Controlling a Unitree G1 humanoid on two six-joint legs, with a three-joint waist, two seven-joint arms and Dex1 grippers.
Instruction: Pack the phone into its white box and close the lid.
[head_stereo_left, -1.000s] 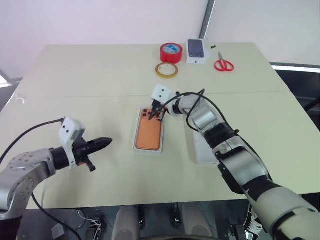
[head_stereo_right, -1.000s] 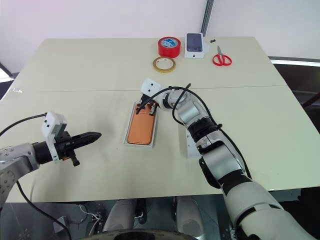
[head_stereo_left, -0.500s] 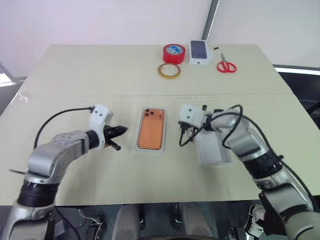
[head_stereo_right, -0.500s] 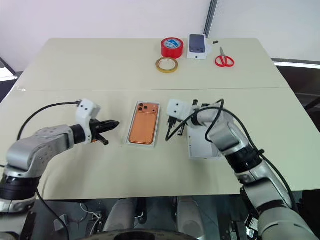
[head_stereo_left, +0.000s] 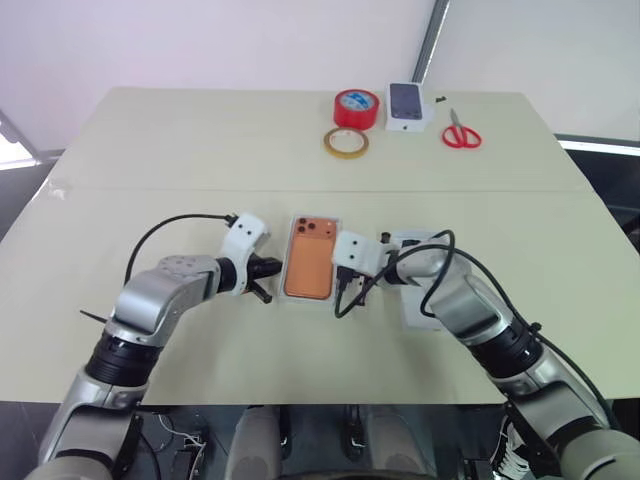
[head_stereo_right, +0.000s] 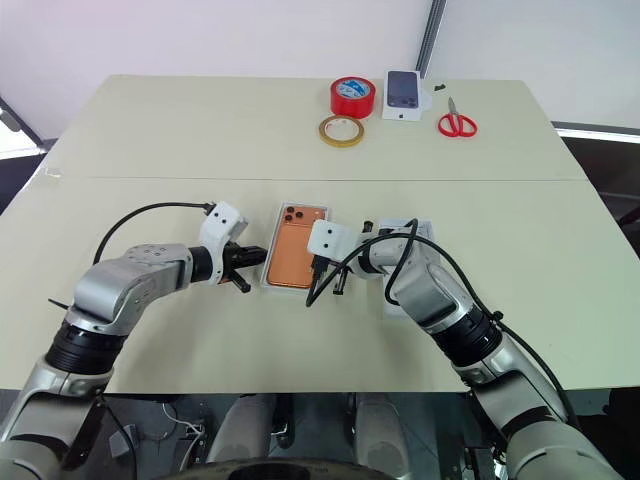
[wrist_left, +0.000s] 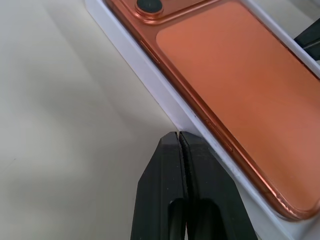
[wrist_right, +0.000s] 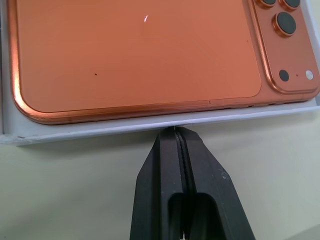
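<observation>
Left eye view: both grippers flank the boxed phone.
I see the orange phone (head_stereo_left: 309, 271) lying lens-side up in the white box (head_stereo_left: 286, 296), with the left gripper (head_stereo_left: 268, 268) and right gripper (head_stereo_left: 347, 290) on either side, probably to steady the base; the lid (head_stereo_left: 423, 308) waits under my right arm.
Left wrist view: jaws together, tips at the box wall.
Right wrist view: jaws together, tips against the opposite wall.

The right gripper (wrist_right: 176, 131) had its two black fingers pressed together, tips at the outer wall of the white box (wrist_right: 150, 124). The phone (wrist_right: 135, 55) lay back-up inside it, camera lenses at one corner. The table (wrist_right: 65, 195) lay beneath.
</observation>
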